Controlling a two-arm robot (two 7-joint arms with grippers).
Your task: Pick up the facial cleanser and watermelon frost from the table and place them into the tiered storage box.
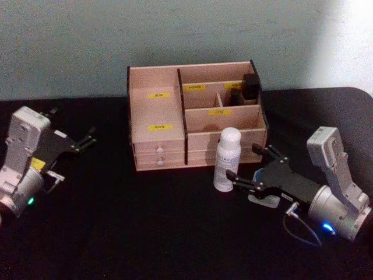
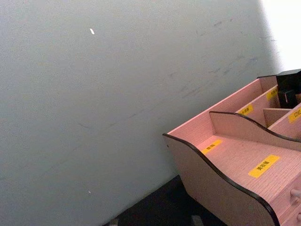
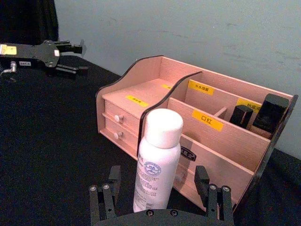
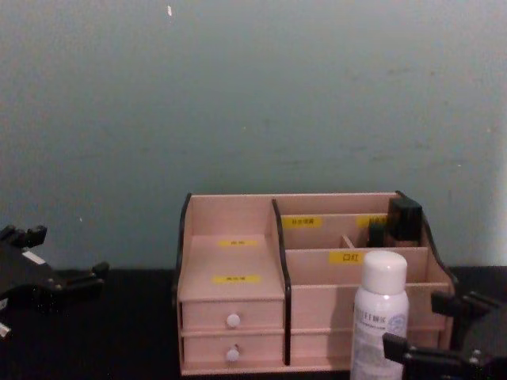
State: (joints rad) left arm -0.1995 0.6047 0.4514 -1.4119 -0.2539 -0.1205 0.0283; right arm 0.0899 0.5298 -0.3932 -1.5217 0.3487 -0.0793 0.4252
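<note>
A white bottle [image 1: 226, 158] with a white cap stands upright on the black table, just in front of the tiered storage box [image 1: 156, 121]. I cannot tell whether it is the facial cleanser or the watermelon frost. My right gripper [image 3: 157, 175] is open, one finger [image 3: 101, 200] on each side of the bottle's [image 3: 156, 165] lower part, not closed on it. From the chest view the right gripper [image 4: 432, 328] sits low beside the bottle [image 4: 379, 317]. Two dark items [image 1: 249, 85] stand in the box's back right compartment. My left gripper [image 1: 90, 138] rests open at the far left.
The box [image 3: 141, 96] has two white-knobbed drawers [image 1: 159, 150] at its left front and yellow labels. The grey wall [image 2: 94, 94] rises directly behind it. Bare black table [image 1: 145, 221] lies in front and to the left.
</note>
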